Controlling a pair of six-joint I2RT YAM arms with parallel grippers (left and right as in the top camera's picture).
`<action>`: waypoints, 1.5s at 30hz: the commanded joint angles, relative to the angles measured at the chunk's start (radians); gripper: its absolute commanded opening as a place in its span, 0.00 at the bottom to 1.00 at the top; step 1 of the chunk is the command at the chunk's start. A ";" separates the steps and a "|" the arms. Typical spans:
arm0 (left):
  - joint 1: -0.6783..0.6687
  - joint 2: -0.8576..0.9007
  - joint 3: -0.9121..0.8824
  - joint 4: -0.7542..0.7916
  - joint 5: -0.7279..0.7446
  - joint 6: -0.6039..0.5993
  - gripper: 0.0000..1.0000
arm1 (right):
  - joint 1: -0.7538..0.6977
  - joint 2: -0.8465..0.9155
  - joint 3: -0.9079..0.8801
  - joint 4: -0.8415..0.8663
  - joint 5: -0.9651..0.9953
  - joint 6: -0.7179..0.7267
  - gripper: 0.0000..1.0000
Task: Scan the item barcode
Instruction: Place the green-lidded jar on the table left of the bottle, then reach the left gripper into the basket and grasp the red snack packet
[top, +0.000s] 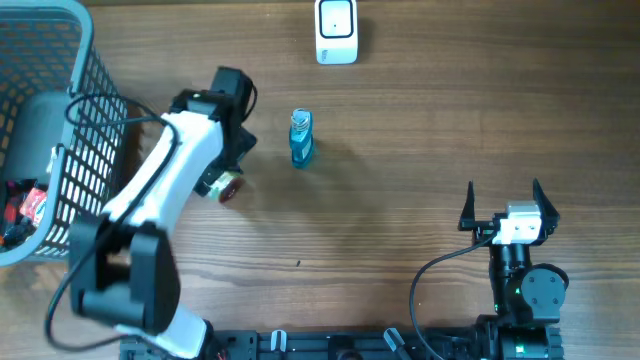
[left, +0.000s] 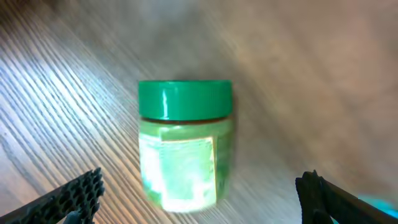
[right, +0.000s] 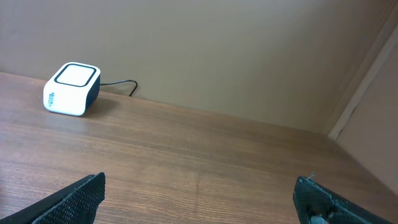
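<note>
Wood-grain table (top: 420, 120), white scanner (top: 336, 30) at far edge, side print too tiny to read. Green-lidded jar (left: 185, 146) lying left of scanner, label just blur. Left gripper (left: 200, 182) spread wide either side of jar, not touching. Right gripper (top: 503, 195) spread, empty. Blue bottle (top: 301, 138) near scanner.

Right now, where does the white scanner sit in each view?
Overhead: white scanner at the top edge, near centre.
Left wrist: not in it; only a green-lidded jar shows.
Right wrist: white scanner at far left, its cable trailing right.
Shared landmark: the wood-grain table.
</note>
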 joint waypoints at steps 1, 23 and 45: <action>-0.005 -0.116 0.021 -0.001 -0.010 0.002 1.00 | 0.002 -0.008 -0.001 0.002 0.013 -0.006 1.00; 0.980 -0.057 0.771 -0.312 0.024 0.156 1.00 | 0.002 -0.008 -0.001 0.002 0.013 -0.006 1.00; 0.961 0.245 0.370 -0.129 -0.029 0.350 0.96 | 0.002 -0.008 -0.001 0.002 0.013 -0.006 1.00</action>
